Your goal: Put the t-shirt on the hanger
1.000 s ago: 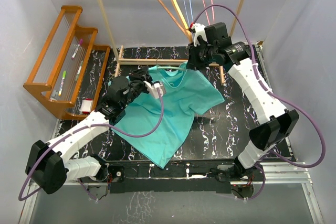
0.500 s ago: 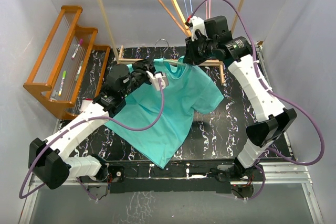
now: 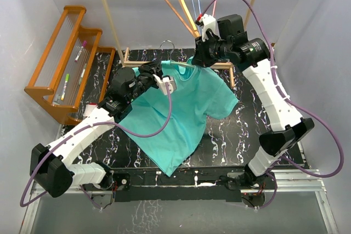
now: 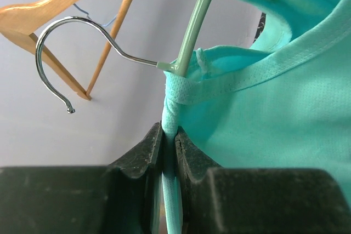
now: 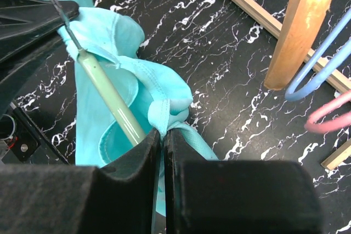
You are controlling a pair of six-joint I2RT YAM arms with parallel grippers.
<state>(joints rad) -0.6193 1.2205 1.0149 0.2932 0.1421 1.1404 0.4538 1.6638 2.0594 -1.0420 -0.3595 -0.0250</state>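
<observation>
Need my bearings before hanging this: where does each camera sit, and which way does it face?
Top external: above and behind the bases, looking down on the table; both arms show whole, meeting at the t-shirt.
Left wrist: on the left arm, looking along the left hand, shut on the hanger and collar; its black fingers fill the bottom.
Right wrist: on the right arm, looking down past the right hand, shut on t-shirt cloth, at the table.
Shared: both wrist views show the hanger inside the collar.
</observation>
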